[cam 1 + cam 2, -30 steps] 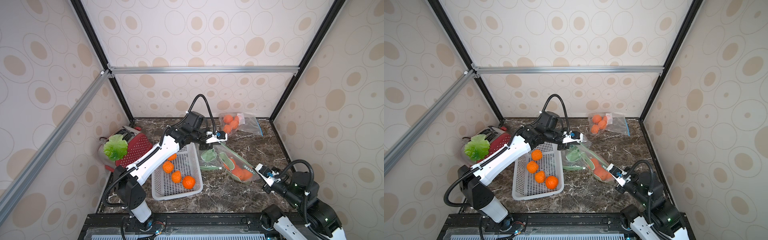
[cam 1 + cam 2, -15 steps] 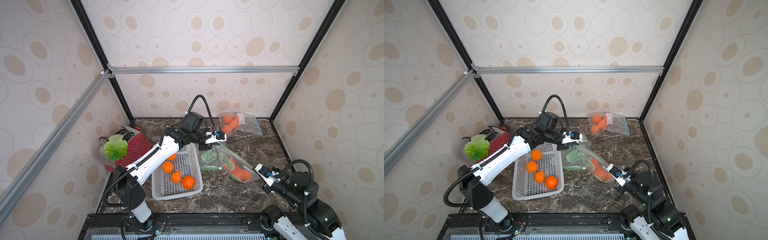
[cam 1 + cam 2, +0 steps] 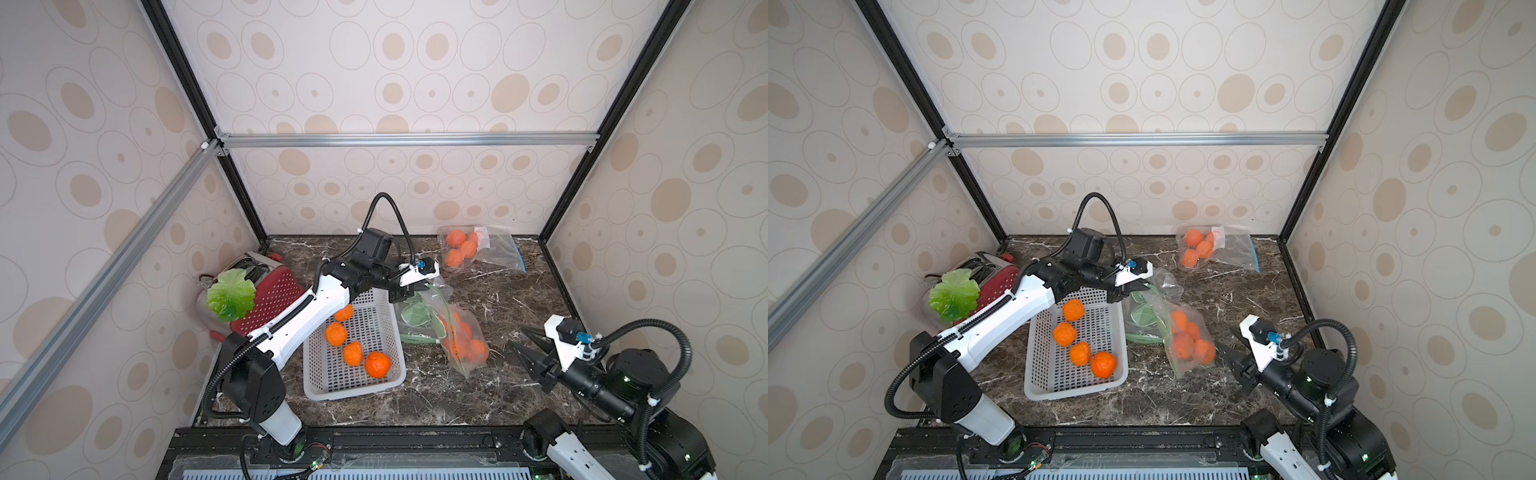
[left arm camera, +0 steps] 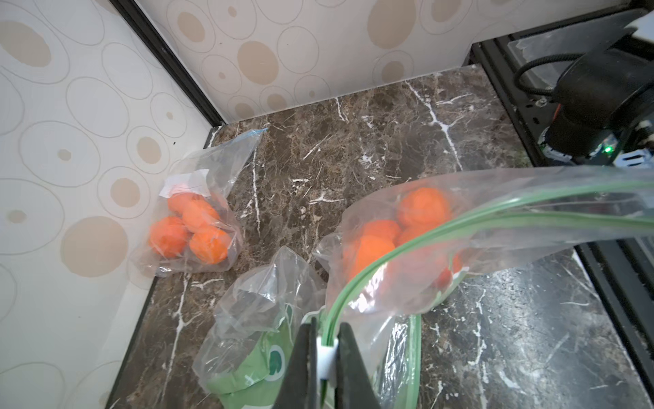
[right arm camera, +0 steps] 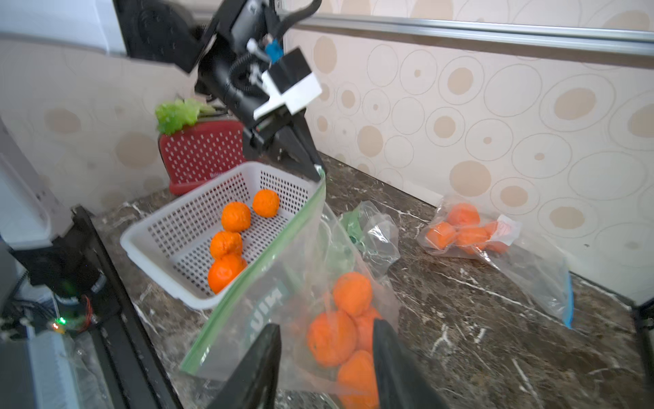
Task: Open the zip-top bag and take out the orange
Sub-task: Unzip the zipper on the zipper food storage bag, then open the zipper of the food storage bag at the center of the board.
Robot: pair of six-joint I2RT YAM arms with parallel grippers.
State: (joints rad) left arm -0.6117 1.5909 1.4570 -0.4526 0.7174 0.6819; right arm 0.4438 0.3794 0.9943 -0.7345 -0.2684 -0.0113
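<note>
The clear zip-top bag point(image 3: 459, 328) with a green zip track point(image 5: 274, 248) sits on the dark marble tabletop point(image 3: 519, 299), just beside the white basket point(image 3: 353, 392). Its bottom rests on the marble, bulging with several oranges point(image 3: 1183, 345), while the zip edge slants upward to the white slider point(image 4: 327, 354), which is up off the surface

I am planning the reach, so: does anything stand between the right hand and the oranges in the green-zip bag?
Yes. The clear plastic wall of the bag lies between the open right hand and the oranges. The left hand is shut on the end of the green zip. Whether the zip is open I cannot tell.
</note>
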